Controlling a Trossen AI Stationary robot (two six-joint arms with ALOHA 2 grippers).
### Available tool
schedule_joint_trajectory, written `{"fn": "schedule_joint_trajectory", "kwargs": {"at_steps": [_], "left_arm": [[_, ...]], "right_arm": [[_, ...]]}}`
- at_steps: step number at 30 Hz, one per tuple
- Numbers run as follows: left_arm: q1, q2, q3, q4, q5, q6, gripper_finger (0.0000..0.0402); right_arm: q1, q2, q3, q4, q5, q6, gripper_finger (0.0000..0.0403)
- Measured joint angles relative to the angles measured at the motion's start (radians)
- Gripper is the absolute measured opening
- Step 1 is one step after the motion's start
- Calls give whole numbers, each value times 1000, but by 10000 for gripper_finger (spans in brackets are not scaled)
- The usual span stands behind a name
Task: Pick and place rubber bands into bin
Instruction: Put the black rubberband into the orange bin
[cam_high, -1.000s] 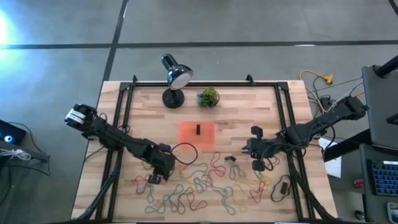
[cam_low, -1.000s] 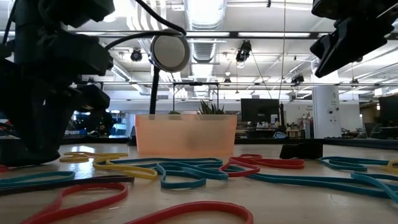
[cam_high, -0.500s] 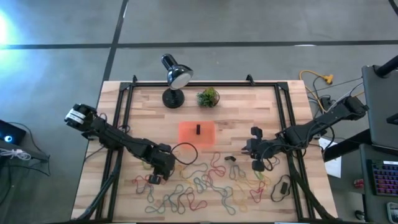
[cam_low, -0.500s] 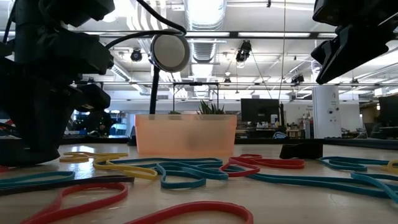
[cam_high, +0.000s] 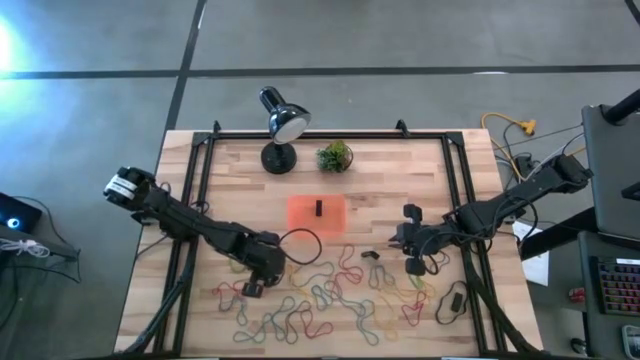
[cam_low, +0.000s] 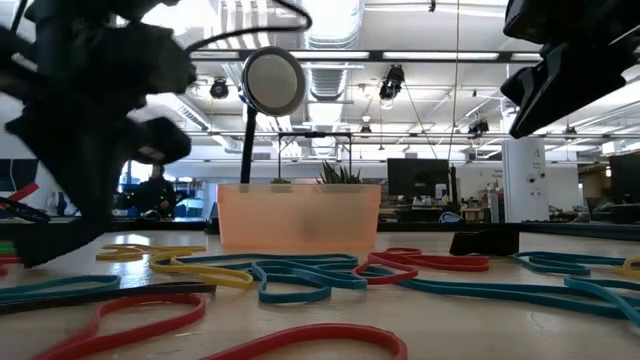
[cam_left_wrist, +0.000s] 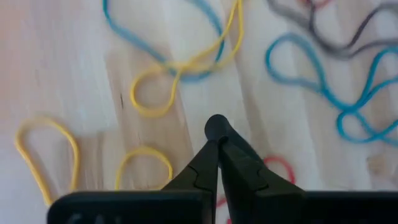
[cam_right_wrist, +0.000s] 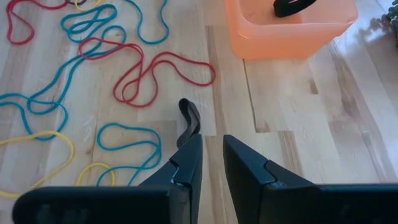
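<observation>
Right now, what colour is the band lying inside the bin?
Black; the band in the bin shows best in the right wrist view.

- The high view is bright and even. The wooden table (cam_high: 400, 180) looks pale, and the things on it cast only small, soft shadows.
- A strong white glare sits at the left edge of the high view, on the grey floor (cam_high: 90, 110).
- In the low view, long ceiling lights (cam_low: 330, 25) shine bright white. The dark arm (cam_low: 90, 120) on the left is smeared with blur.
- The closest rubber bands (cam_low: 300, 280) look soft and fuzzy.
- The left wrist view is blurry all over and washed out.
- The right wrist view is sharp and warm.
</observation>
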Motion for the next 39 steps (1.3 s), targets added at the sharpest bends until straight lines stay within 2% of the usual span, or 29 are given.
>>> {"fn": "schedule_joint_trajectory", "kwargs": {"at_steps": [4, 7, 10, 16, 19, 23, 31, 39], "left_arm": [[0, 0, 55, 0, -51, 58, 0], [0, 0, 97, 1, -148, 111, 0], [1, 0, 139, 1, -309, 187, 0], [3, 0, 174, 85, -738, 346, 0], [19, 0, 171, 140, -866, 427, 0], [73, 0, 165, 141, -902, 436, 0], [186, 2, 90, 219, -902, 433, 0], [224, 3, 51, 290, -895, 434, 0]], "right_arm": [[0, 0, -11, 3, 0, 0, 59], [0, 0, -23, 6, 0, 3, 57], [0, 0, -39, 26, 0, 4, 57], [0, 0, -68, 58, 0, 6, 56], [0, 0, -73, 73, 0, 6, 56], [0, 0, -74, 74, 0, 6, 56], [0, 0, -74, 76, 1, 3, 56], [0, 0, -74, 80, 5, 6, 56]]}}
